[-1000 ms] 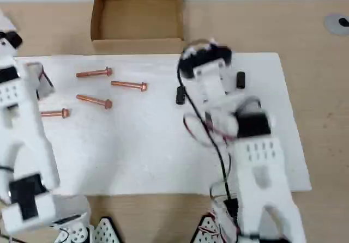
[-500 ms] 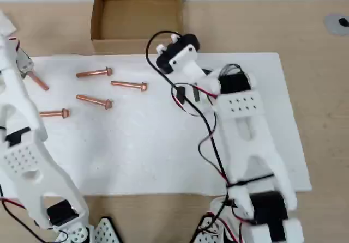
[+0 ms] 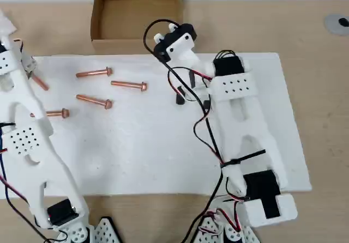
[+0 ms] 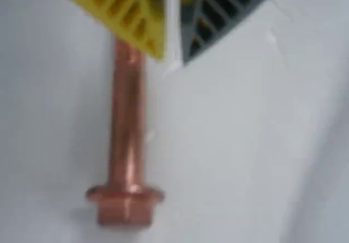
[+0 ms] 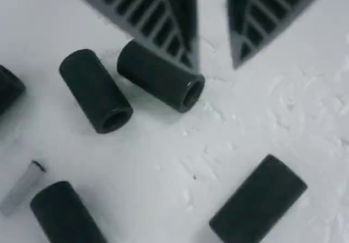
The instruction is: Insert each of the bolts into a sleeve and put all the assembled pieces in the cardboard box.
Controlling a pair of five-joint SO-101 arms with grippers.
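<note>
My left gripper (image 4: 172, 63) is shut on nothing, above a copper bolt (image 4: 126, 145), which lies on the sheet partly under the yellow finger, head end free. From above, that bolt (image 3: 38, 81) slants at the left edge of the white foam sheet (image 3: 136, 156). Several more copper bolts lie loose on the sheet, among them one (image 3: 94, 73) and another (image 3: 128, 85). My right gripper (image 5: 214, 58) is open just above several black sleeves. One sleeve (image 5: 161, 77) lies against the outside of a finger, and another (image 5: 95, 90) lies beside it.
The open cardboard box (image 3: 98, 19) stands beyond the sheet's far edge, between the two arms. Two black sleeves (image 3: 179, 97) show by the right arm's wrist. Red and black cables loop around that wrist. A round disc (image 3: 335, 22) lies at the far right.
The right arm has swung left and farther back over the sleeves. The left arm has stretched back, and a bolt now shows by its gripper at the sheet's left edge.
</note>
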